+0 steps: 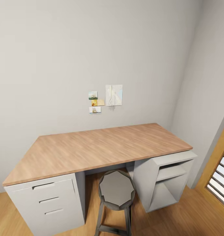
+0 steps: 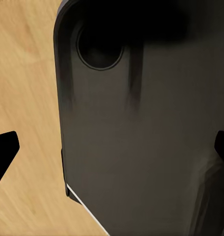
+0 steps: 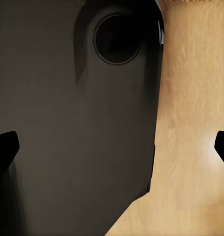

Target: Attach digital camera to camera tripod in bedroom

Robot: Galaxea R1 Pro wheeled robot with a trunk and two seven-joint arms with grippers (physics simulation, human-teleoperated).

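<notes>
I see a wood-topped desk [image 1: 99,147] against the pale wall, with white drawers [image 1: 48,203] under one end and an open white shelf unit [image 1: 167,183] under the other. A grey stool [image 1: 117,190] stands tucked between them. Small pictures [image 1: 95,102] and a paper sheet [image 1: 114,95] hang above the desk. A wood-framed window [image 1: 220,170] sits beside the shelf unit, over light wood floor [image 1: 197,216]

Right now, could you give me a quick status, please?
Both grippers open, empty, hanging over wood floor. Facing desk, stool tucked under. Camera, tripod not sighted.
</notes>
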